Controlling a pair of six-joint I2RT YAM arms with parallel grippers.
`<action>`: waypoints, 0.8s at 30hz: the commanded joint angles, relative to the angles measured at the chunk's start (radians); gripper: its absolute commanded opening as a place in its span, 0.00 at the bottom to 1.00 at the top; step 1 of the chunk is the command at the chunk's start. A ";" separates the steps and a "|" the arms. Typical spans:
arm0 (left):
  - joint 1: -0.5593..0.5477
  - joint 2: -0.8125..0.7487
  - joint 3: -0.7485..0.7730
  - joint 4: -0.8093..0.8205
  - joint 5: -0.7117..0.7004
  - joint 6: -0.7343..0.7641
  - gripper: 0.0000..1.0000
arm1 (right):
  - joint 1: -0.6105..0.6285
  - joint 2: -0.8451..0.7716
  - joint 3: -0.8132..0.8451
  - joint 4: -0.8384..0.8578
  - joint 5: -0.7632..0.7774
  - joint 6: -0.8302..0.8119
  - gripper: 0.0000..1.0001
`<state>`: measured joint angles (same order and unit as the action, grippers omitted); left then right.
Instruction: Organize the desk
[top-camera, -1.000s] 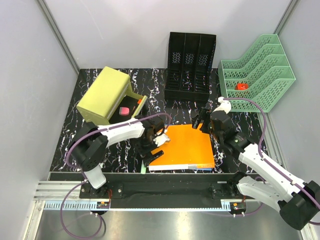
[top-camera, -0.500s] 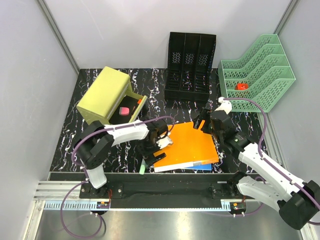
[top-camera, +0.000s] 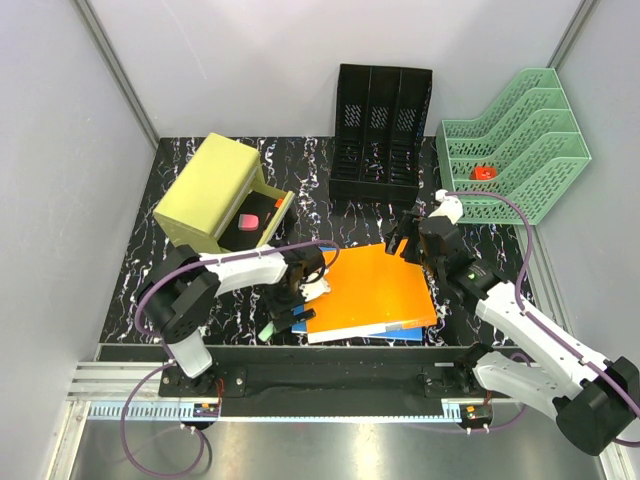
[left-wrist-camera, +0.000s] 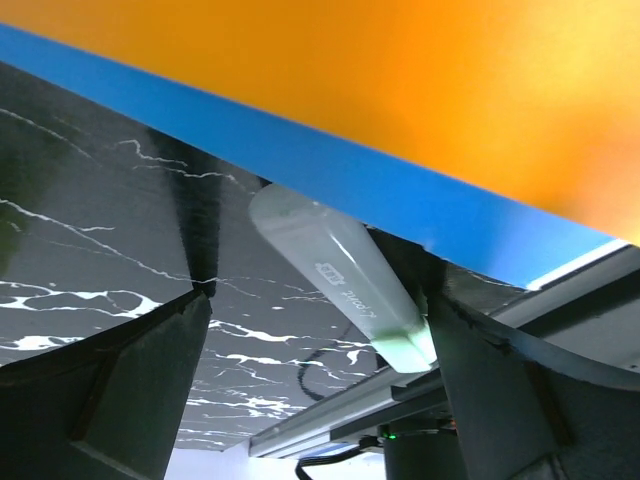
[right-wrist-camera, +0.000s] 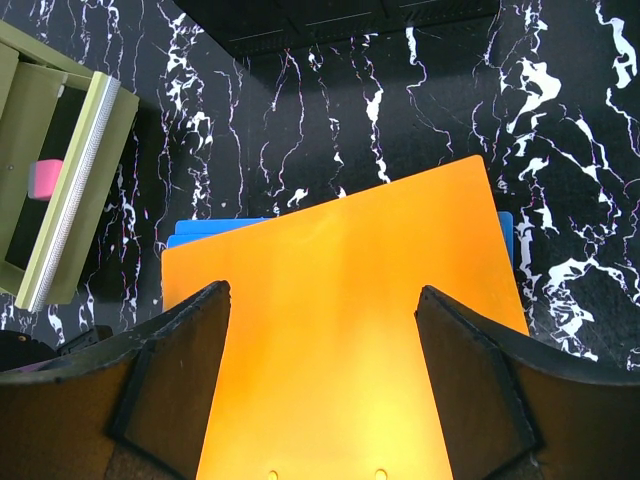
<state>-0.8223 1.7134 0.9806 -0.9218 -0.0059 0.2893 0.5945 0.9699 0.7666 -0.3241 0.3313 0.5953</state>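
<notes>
Looking down on a black worktop (top-camera: 310, 170) with white marble veins, spread under everything and reaching well beyond the orange folder (top-camera: 375, 290) at the back and left. Lying flat near the front middle of it, that orange folder, stacked on a blue folder (top-camera: 405, 334) peeking out along the near edge.

Hovering at the far edge of the orange folder, the right claw (top-camera: 402, 243), fingers spread wide, holding nothing, bare worktop just beyond its tips. Sitting low at the left edge of the orange folder, the left claw (top-camera: 290, 310), jaws apart, close down over the worktop. Lying slantwise between its fingers, a pale green marker-like stick (left-wrist-camera: 340, 272), one end up against the blue folder's edge; hard to tell whether touching either finger.

Left of the orange folder and farther back, a yellow-green drawer box (top-camera: 205, 190), drawer standing open with a small pink thing (top-camera: 249, 220) inside. Straight behind the orange folder, a black mesh file holder (top-camera: 382, 135). Behind and right of the orange folder, a mint green tiered tray (top-camera: 520, 150) holding a small red object (top-camera: 484, 172). Enclosing it all, plain pale grey walls (top-camera: 250, 60).
</notes>
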 joint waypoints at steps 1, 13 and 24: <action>0.008 -0.004 -0.046 0.109 0.020 0.050 0.93 | -0.007 0.000 0.034 0.014 0.015 0.006 0.83; 0.009 -0.011 -0.013 0.083 0.040 0.037 0.07 | -0.009 0.023 0.037 0.030 0.017 0.012 0.82; 0.083 -0.120 0.366 -0.129 0.009 0.057 0.00 | -0.007 0.047 0.036 0.053 0.008 0.004 0.82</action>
<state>-0.7994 1.6840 1.1500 -1.0103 0.0246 0.3229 0.5934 1.0100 0.7666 -0.3180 0.3305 0.5995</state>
